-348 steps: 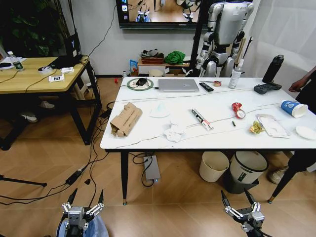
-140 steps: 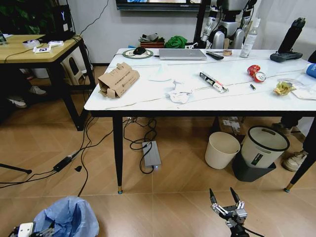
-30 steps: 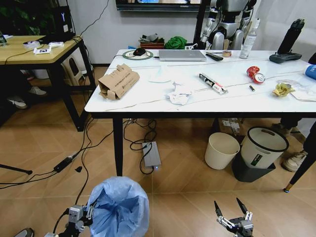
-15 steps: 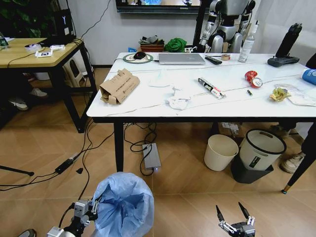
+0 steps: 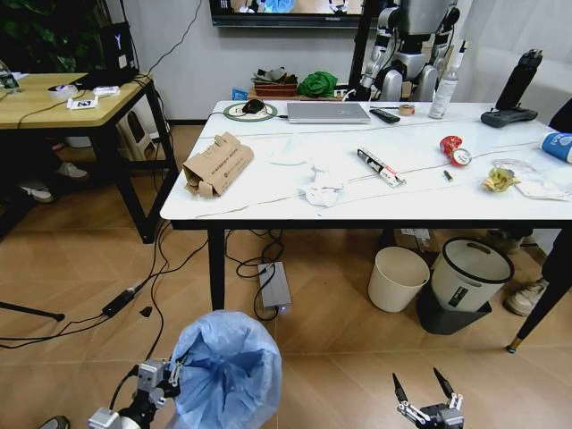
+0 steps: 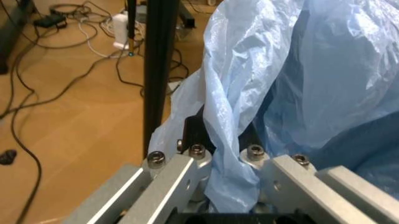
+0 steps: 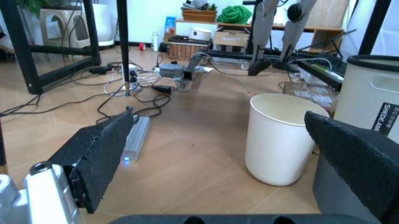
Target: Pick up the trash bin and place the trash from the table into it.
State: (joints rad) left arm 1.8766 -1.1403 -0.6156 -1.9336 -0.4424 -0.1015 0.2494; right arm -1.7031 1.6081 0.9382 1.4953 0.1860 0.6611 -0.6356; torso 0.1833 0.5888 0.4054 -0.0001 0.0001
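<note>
- Three bins near white marble-look table (image 5: 420, 192): one blue-bag-lined bin (image 5: 225, 371), one cream open bin (image 5: 399, 278), one grey-and-black round bin (image 5: 467, 284).
- On table: one torn brown cardboard box (image 5: 217, 164), one crushed red can (image 5: 455, 150), one silver laptop (image 5: 328, 113).

Black label on grey-and-black round bin (image 7: 385, 93) reads "SHEDE AM…", cut off at edge. Print on cardboard box (image 5: 217, 164) too small to read.

My head cam looks fwd and down from well back at the table (image 5: 268, 207). L wrist cam sits tight against the blue bin bag (image 6: 311, 84). R wrist cam rides low, facing the cream bin (image 7: 283, 135), which head cam shares (image 5: 399, 279).
</note>
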